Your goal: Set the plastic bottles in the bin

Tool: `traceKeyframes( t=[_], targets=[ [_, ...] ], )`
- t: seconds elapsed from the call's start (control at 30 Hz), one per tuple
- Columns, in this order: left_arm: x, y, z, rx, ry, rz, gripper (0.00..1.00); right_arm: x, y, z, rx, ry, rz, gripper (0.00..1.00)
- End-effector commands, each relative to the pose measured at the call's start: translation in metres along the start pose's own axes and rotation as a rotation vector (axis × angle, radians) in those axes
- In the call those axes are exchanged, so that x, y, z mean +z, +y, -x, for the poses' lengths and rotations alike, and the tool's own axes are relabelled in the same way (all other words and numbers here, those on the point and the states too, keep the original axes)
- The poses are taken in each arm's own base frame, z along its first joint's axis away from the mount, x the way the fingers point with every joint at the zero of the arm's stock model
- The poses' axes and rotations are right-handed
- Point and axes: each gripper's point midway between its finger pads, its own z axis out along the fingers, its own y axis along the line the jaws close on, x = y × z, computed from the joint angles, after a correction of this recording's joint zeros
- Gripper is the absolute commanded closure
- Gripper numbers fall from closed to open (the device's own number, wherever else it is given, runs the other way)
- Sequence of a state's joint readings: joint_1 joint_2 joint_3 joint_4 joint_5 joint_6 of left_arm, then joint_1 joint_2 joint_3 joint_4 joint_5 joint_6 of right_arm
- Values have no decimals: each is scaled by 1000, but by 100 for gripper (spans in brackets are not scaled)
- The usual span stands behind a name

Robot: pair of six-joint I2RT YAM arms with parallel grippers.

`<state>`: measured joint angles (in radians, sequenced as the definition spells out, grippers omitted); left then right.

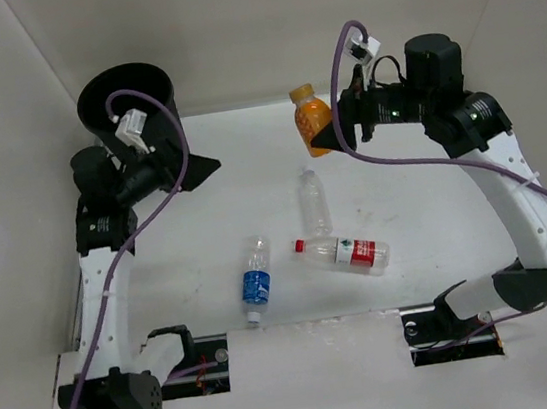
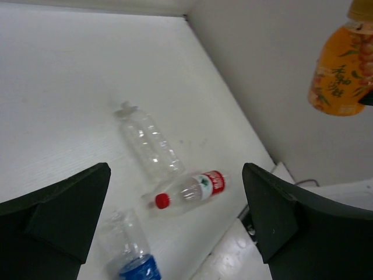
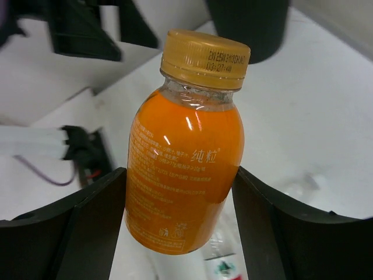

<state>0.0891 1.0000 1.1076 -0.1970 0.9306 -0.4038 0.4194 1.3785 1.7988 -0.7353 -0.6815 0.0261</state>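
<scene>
White walled table (image 1: 424, 195): orange bottle (image 1: 313, 121) is clasped, cap up, by right gripper (image 1: 330, 134).
The bin (image 1: 86, 100) is seen at 9 o'clock from it, well apart; left gripper (image 1: 206, 166), spread empty, is nearer.

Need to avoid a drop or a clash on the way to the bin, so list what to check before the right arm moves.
1. orange bottle between the right gripper fingers, off the table: ok.
2. Grip firm enough to carry it: ok.
3. bin upright with its mouth open: ok.
4. Route to the bin free: not ok, the left arm sits right in front of its near rim.
5. left gripper open and empty: ok.
6. clear bottle, red-label bottle and blue-label bottle lying mid-table, away from the lifted bottle: ok.
</scene>
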Motion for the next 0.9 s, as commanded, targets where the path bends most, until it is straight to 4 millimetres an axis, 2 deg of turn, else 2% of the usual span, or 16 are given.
traceKeyframes(
  t=[0.0, 0.17, 0.3, 0.37, 0.6, 0.87],
  targets=[
    [13, -73, 31, 60, -40, -277, 0, -1, 42, 8, 138, 28, 253, 99],
    [36, -113, 50, 34, -46, -424, 0, -4, 57, 19, 178, 33, 379, 99],
    [50, -147, 66, 43, -48, -520, 0, 0, 55, 19, 188, 38, 399, 99],
    [58, -157, 69, 41, -35, -552, 0, 2, 54, 21, 188, 38, 399, 99],
    [80, -179, 47, 13, 46, -626, 0, 6, 54, 31, 178, 24, 412, 100],
    [94, -196, 43, 5, 67, -662, 0, 12, 49, 33, 177, 18, 408, 100]
  ],
)
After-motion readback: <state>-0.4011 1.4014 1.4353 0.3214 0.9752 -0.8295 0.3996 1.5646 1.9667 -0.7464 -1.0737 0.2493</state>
